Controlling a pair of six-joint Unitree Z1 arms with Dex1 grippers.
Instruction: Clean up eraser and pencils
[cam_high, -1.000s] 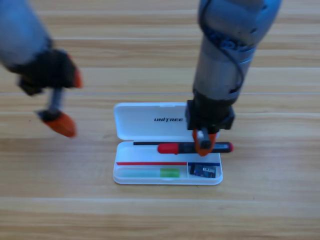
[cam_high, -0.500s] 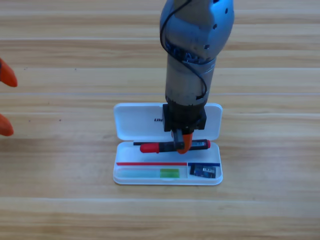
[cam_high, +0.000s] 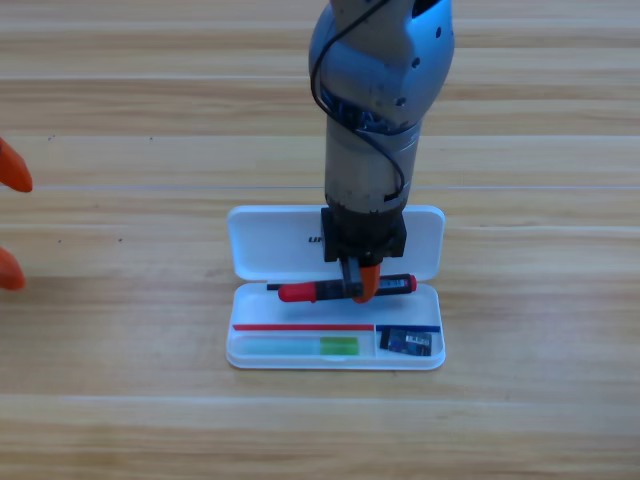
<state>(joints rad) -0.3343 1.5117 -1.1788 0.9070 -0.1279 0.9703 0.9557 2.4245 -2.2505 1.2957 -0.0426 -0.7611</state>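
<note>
On the tabletop (cam_high: 120, 420) lay the open white case (cam_high: 270, 240). My right gripper (cam_high: 358, 288) pinched the red-capped pencil (cam_high: 310, 292) over its far slot; the green pencil (cam_high: 300, 347) and eraser (cam_high: 408, 343) lay near. My left gripper (cam_high: 10, 215) waited, jaws spread.

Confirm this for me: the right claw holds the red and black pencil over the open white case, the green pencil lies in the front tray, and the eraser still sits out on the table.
One thing is wrong. The eraser is not on the table: the high view shows it in the small right compartment of the white case, beside the green pencil. The right claw does hold the red and black pencil over the case.
</note>
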